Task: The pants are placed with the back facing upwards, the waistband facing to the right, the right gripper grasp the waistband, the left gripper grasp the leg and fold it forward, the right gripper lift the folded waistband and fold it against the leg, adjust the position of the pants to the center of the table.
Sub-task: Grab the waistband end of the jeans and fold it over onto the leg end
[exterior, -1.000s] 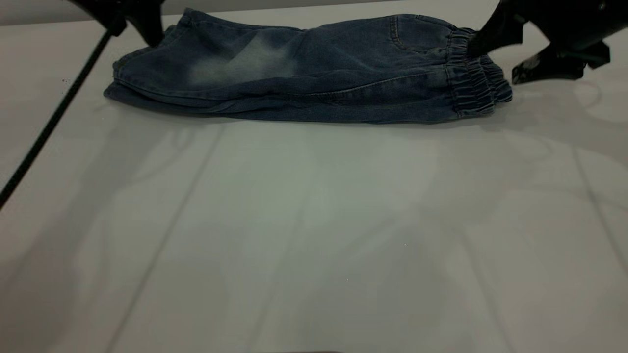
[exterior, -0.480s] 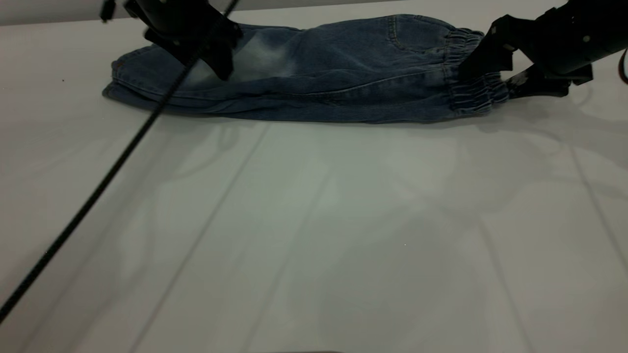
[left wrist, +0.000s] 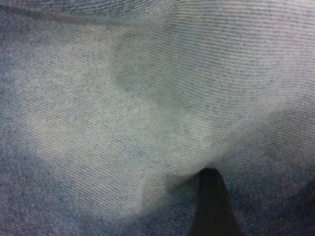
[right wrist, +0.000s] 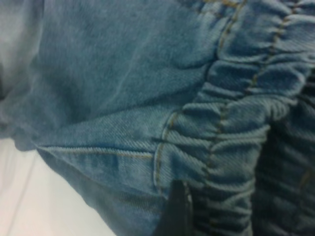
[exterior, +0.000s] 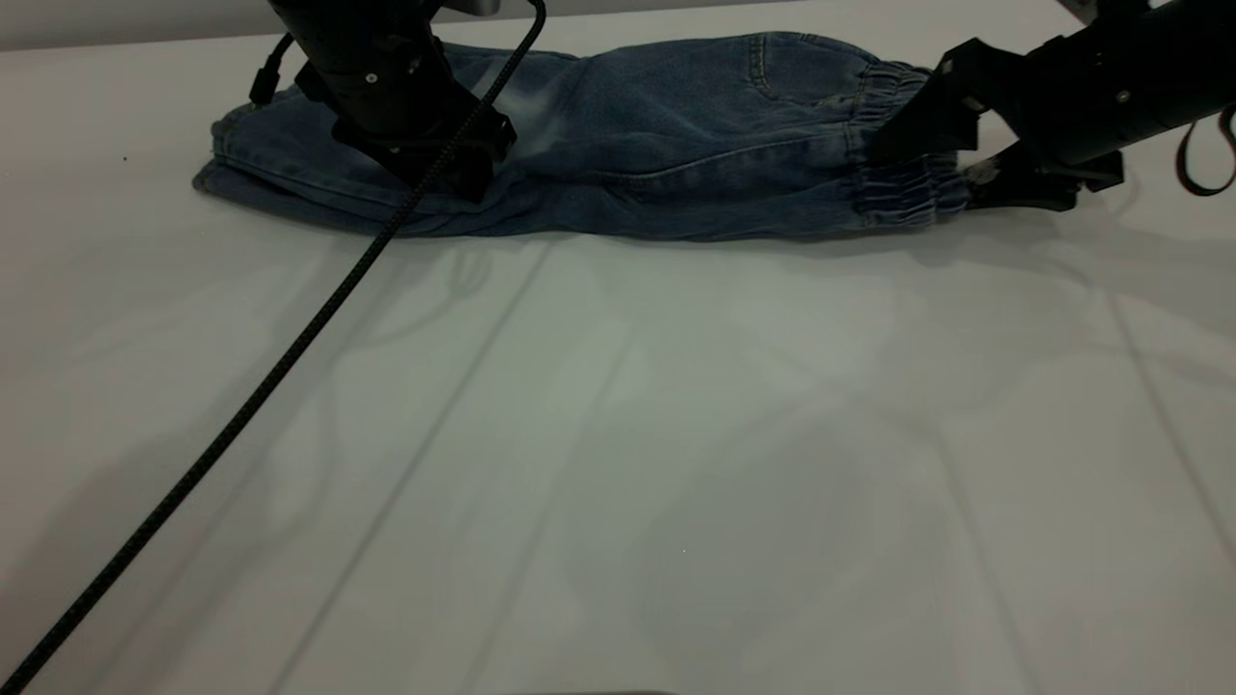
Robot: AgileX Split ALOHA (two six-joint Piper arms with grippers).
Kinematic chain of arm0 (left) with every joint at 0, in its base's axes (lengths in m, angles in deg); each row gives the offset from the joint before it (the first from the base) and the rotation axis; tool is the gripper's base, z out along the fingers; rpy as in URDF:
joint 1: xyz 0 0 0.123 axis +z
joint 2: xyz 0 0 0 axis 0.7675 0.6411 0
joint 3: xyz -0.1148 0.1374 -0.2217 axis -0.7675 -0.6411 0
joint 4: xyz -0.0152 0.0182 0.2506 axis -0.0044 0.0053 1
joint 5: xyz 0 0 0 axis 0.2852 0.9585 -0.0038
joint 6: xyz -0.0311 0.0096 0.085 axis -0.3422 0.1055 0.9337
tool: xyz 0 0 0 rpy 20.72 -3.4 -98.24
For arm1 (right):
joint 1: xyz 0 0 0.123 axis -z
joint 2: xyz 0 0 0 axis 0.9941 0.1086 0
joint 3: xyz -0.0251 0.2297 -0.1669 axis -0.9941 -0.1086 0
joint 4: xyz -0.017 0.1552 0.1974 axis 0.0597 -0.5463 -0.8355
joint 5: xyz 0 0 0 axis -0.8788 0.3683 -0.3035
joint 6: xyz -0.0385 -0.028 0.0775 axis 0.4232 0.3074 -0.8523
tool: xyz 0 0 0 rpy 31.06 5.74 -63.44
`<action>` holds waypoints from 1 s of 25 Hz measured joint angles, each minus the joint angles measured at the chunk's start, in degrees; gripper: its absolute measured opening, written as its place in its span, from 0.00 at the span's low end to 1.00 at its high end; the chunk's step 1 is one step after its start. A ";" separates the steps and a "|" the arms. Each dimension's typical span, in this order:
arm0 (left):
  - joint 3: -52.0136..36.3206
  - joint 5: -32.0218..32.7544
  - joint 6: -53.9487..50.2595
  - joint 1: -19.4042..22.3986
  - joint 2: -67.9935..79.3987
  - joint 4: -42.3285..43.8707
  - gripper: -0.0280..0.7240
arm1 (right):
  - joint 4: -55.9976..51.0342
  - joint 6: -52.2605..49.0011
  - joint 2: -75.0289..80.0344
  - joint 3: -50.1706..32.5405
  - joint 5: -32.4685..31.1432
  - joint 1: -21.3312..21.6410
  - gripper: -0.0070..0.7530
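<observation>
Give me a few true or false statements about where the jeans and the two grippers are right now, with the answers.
1. The jeans lie at the far side of the table, with the elastic waistband toward the right arm. True.
2. The right gripper is at the waistband end. True.
3. The left gripper hangs high above the table, away from the jeans. False: it is down on the denim of the leg part.
4. The jeans are rolled into a tight ball. False: they lie stretched out lengthwise.
5. A black cable runs from the left arm across the table toward the near left corner. True.
</observation>
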 joint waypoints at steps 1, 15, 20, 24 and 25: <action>0.00 -0.22 0.00 -0.18 0.00 0.00 0.64 | -0.12 0.00 0.00 0.00 0.00 -0.43 0.75; 2.93 4.11 -0.05 -2.78 0.75 0.00 0.64 | 2.85 -3.99 -3.27 2.09 -6.27 2.20 0.04; 5.86 8.41 -0.05 -4.06 1.26 -0.51 0.64 | 12.70 -12.30 -8.83 5.59 -8.50 3.80 0.04; 8.92 11.48 -0.05 -4.98 1.31 -4.16 0.64 | 19.88 -18.26 -10.77 9.22 -10.10 3.69 0.04; 9.64 11.95 -0.05 -5.28 1.31 -5.26 0.64 | 21.20 -19.62 -11.03 10.25 -10.53 3.69 0.04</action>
